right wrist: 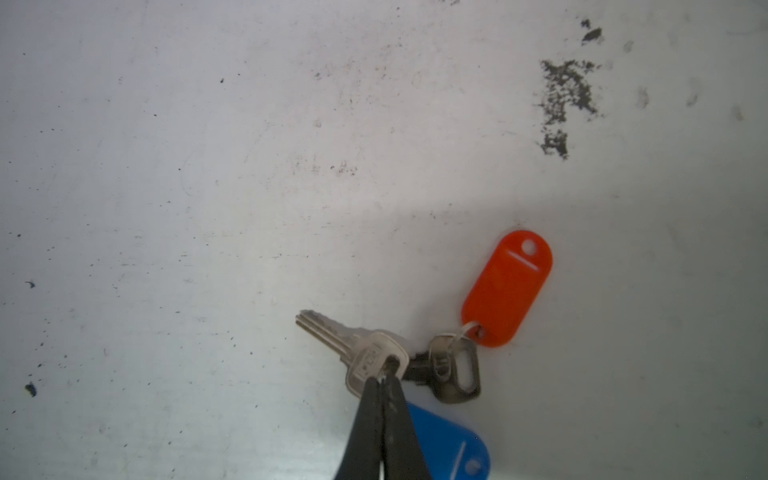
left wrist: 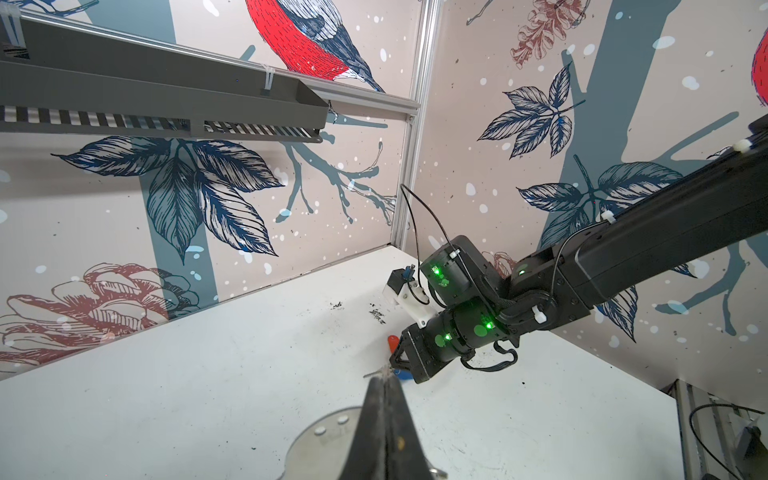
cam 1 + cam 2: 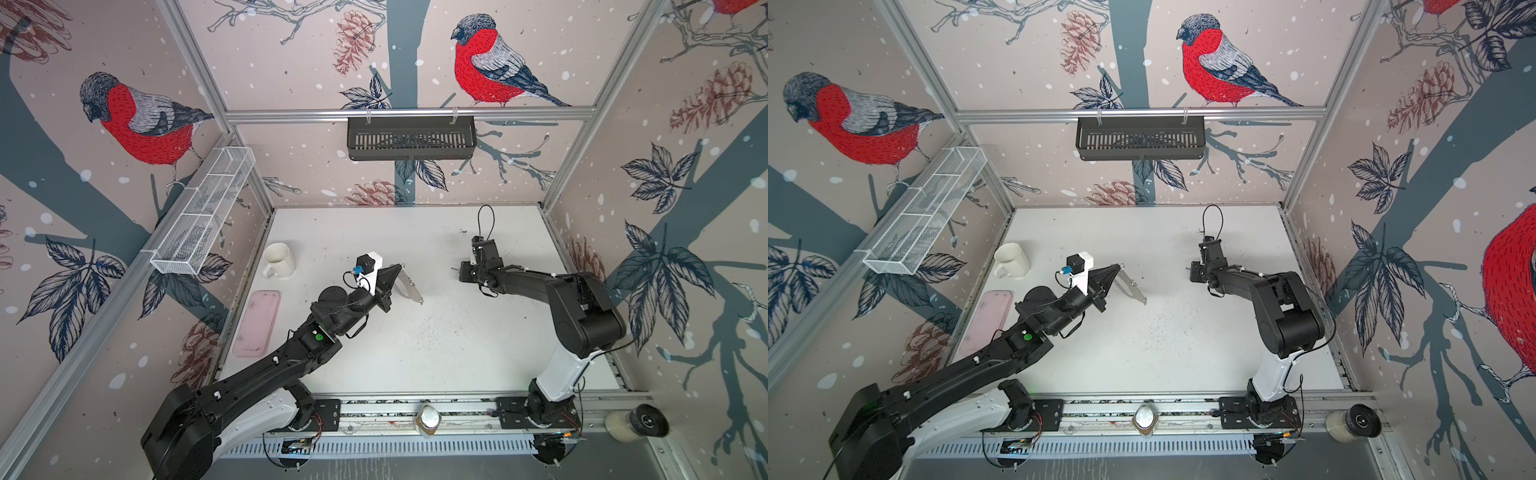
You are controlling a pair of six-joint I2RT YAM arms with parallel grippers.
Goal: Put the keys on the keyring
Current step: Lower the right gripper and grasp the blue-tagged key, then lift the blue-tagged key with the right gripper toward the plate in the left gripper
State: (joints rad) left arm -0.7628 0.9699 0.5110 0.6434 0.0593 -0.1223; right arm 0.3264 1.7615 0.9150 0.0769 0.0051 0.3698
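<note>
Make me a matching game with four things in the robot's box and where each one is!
Things:
1 mug
2 pink tray
3 black basket
4 red tag

Places:
a hanging from the back rail
b lying beside the keys, tied to one
c flat along the left edge of the table
d standing on the table behind the tray

Pairs: 1-d, 2-c, 3-a, 4-b
</note>
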